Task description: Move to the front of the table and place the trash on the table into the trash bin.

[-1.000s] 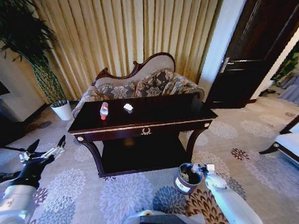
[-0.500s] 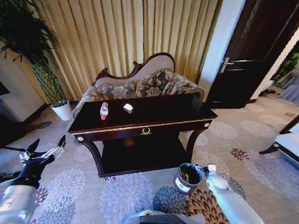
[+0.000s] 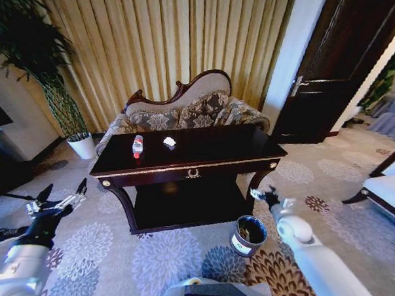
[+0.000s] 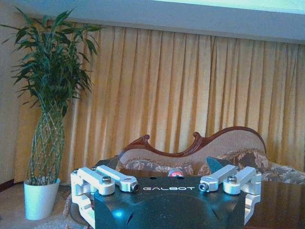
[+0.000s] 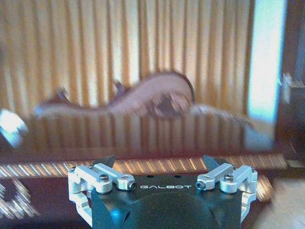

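Right claw (image 3: 261, 195), spread wide and empty, hangs above the small round dark metal-rimmed bin (image 3: 248, 234) at its 1 o'clock; left claw (image 3: 58, 196) likewise spread, empty. Head view shows the red-labelled clear plastic bottle (image 3: 138, 146) on the glossy dark-brown worktop (image 3: 204, 148).

The desk (image 3: 204, 151) is dark wood, polished to a glossy shine, with gold metal trim along its front edge. On it lie a clear plastic bottle (image 3: 138, 146) and crumpled white paper (image 3: 169, 142). The bin (image 3: 247, 235) on the patterned carpet (image 3: 160, 258) has a shiny metal rim. The sofa (image 3: 183, 112) has floral cloth and a carved wood frame. Pleated cloth curtains (image 3: 173, 44) hang behind.
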